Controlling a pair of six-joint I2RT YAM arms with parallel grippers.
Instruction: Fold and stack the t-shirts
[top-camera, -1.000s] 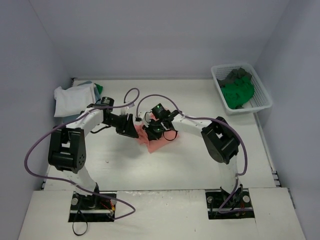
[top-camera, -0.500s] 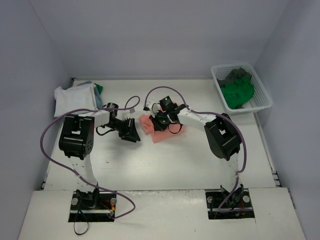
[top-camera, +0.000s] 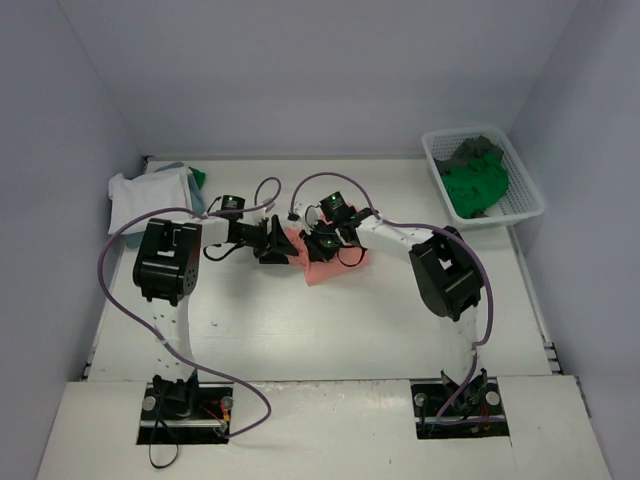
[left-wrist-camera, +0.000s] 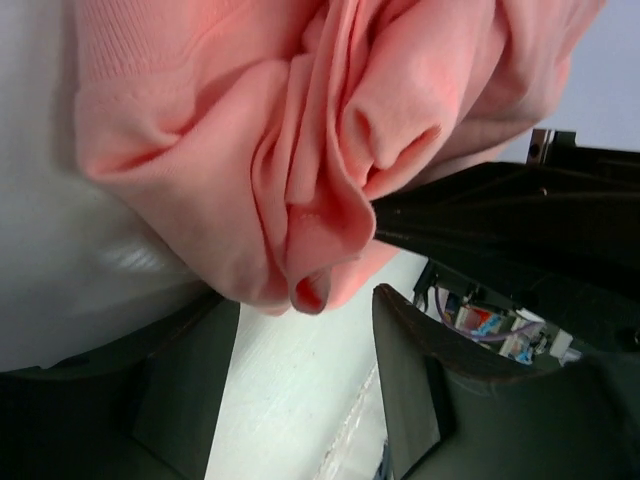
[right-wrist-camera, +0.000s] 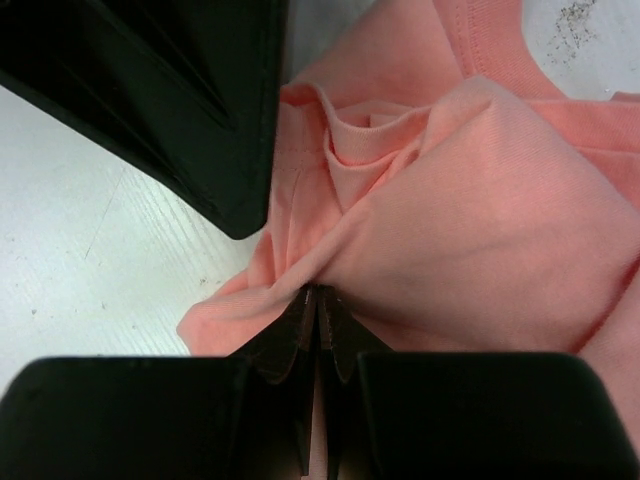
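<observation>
A crumpled salmon pink t-shirt (top-camera: 332, 266) (left-wrist-camera: 230, 150) (right-wrist-camera: 480, 200) lies mid-table between both grippers. My right gripper (top-camera: 319, 246) (right-wrist-camera: 318, 296) is shut on a fold of it, pinching the cloth at the fingertips. My left gripper (top-camera: 283, 243) (left-wrist-camera: 300, 305) faces the shirt's left edge with its jaws apart; a hanging fold of pink cloth sits at the level of its fingertips, gripped by neither finger. A white t-shirt (top-camera: 148, 196) lies at the back left, with light blue (top-camera: 165, 168) and green cloth (top-camera: 198, 178) showing at its edges.
A white mesh basket (top-camera: 525, 185) stands at the back right and holds a bright green t-shirt (top-camera: 476, 186) and a dark grey one (top-camera: 476, 150). The two grippers are a finger's width apart. Purple cables loop above both arms.
The right gripper carried the pink shirt back and to the right, then held still. The left gripper swung right up to the shirt's edge and its jaws widened.
</observation>
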